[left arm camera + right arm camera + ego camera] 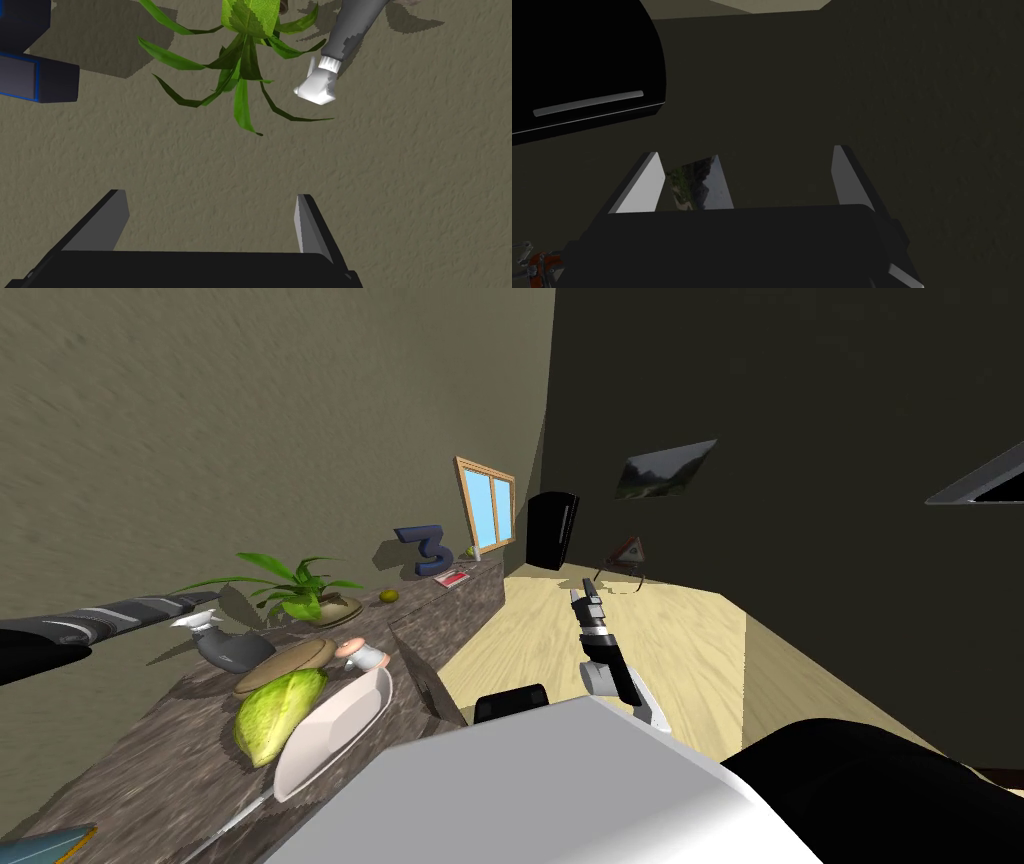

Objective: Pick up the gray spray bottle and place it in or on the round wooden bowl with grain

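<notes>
– Counter (150, 758), lower left of the head view: what lies nearest on it?
– A white dish (335, 728), with a yellow-green ridged fruit (272, 716) just beside it on the left.
– And behind those?
– The bowl (285, 663), round, brown and shallow, left of centre. A small pink thing (360, 655) sits at its right. The bottle (232, 648) rests on the counter just left of the bowl, dark grey with a white nozzle (195, 618) on the wall side. Whether bottle and bowl touch, I can't tell.
– Left gripper (209, 195)?
– Fingers spread, nothing between them, facing the tan wall (400, 175). Past them the wrist view has the bottle's nozzle beside the leaves of the plant (245, 50), both well apart from the fingers. The arm (110, 618) enters at the left edge of the head view, mid-height.
– Right gripper (583, 588)?
– Centre of the head view, over the pale wood floor (650, 638), fingers spread too and empty.
– Farther along the counter?
– The plant, a small green fruit (390, 596), a blue figure 3 (428, 548), a red book (452, 578). Then a window (487, 503), a black fridge (552, 530) and, upper right of centre, a picture (665, 471) on the dark wall (800, 438).
</notes>
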### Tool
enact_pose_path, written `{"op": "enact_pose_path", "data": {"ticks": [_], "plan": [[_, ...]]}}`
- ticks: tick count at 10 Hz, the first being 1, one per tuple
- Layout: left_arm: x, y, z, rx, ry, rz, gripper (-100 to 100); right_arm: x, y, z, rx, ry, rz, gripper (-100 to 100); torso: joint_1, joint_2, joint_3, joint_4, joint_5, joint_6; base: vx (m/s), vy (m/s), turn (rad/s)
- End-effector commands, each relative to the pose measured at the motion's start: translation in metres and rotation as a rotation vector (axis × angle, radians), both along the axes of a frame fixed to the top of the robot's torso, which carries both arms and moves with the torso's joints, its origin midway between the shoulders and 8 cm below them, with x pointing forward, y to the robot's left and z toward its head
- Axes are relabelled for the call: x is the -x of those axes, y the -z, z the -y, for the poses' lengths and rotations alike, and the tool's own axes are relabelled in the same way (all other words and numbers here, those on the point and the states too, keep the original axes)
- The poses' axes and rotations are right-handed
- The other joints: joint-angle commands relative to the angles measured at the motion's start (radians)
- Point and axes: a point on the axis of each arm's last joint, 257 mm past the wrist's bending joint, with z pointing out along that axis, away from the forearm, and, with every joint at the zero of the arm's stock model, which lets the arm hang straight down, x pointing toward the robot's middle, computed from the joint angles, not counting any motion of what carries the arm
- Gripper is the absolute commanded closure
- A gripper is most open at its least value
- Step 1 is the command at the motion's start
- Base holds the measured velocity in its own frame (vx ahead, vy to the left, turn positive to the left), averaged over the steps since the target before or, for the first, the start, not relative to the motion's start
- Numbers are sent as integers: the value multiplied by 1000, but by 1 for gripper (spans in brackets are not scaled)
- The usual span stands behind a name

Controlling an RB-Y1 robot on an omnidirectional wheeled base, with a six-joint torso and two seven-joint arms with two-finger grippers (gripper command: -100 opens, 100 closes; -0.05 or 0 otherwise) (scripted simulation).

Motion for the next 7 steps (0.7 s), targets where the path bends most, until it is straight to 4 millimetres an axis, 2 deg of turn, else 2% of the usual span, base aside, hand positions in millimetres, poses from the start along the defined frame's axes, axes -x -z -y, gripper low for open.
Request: {"op": "enact_pose_path", "data": {"ticks": [1, 2, 7], "plan": [[0, 0, 0, 0, 0, 0, -100, 0, 0, 0, 0, 0, 0, 0, 0, 0, 0, 0, 0, 0, 17, -19, 12], [0, 0, 0, 2, 2, -1, 0, 0, 0, 0, 0, 0, 0, 0, 2, 2, 1, 0, 0, 0, 0, 0, 0], [0, 0, 1, 2, 2, 0, 0, 0, 0, 0, 0, 0, 0, 0, 4, 4, 2, 1, 1, 0, 0, 0, 0]]}}
